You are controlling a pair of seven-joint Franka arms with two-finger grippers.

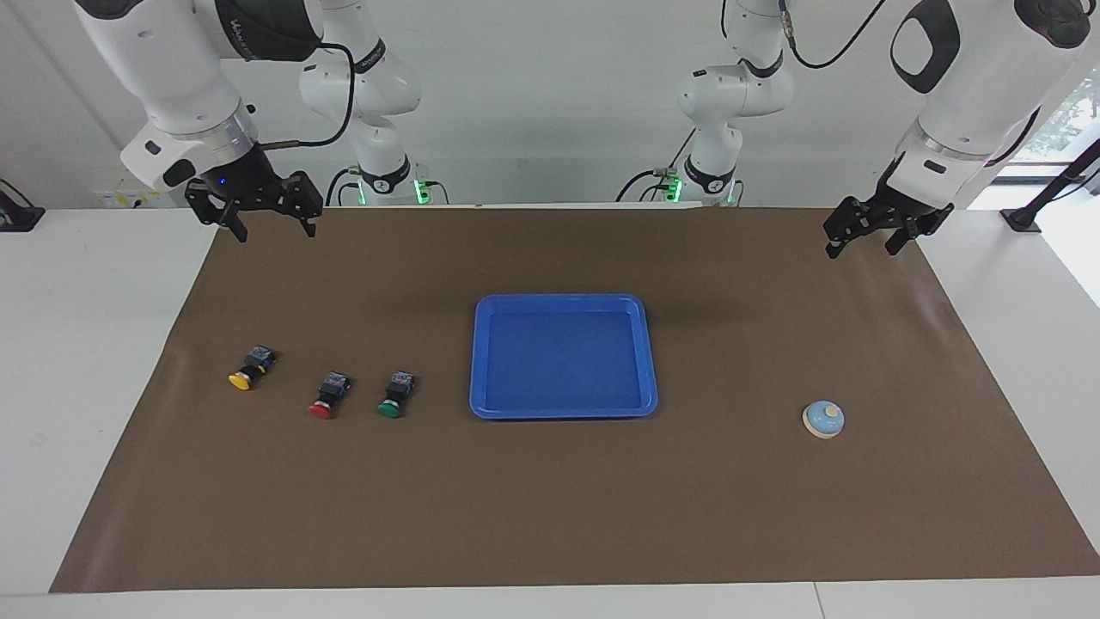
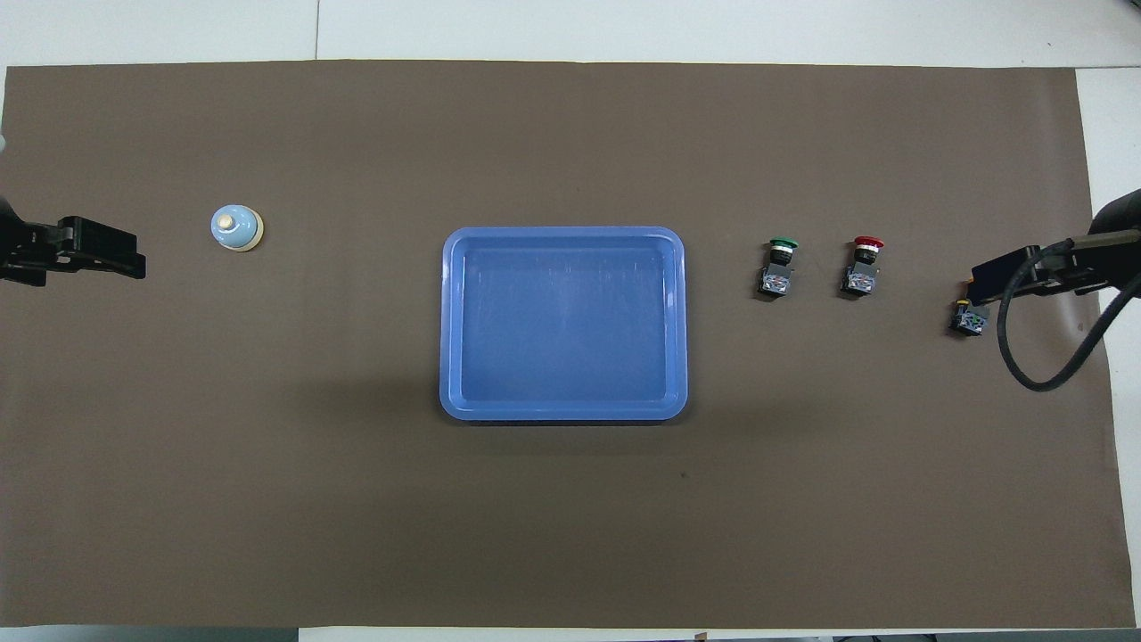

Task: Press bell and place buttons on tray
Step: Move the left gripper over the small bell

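Both our arms are up and waiting over the short sides of the brown mat (image 1: 550,516), one at each end of the bench (image 1: 86,344).

Right hand (image 1: 273,225): wrist angled down, hanging over the middle of the mat's short side at the right arm's end. Fingers spread wide, nothing between them, touching nothing.

Left hand (image 1: 864,239): forearm sloping in toward the mat, hanging over the middle of the mat's short side at the left arm's end. Fingers apart, empty.

Tray (image 1: 481,361) sits mid-mat, nothing in it.

Buttons lie on their sides in a row toward the right arm's end, caps pointing away from the robots. Green button (image 1: 395,395) is closest to the tray, red button (image 1: 330,395) beside it, yellow button (image 1: 250,368) at the row's outer end, slightly nearer the robots. From overhead, the right hand covers part of the yellow one; the facing view shows it well above.

Bell (image 1: 823,419) stands upright toward the left arm's end, well apart from the tray.
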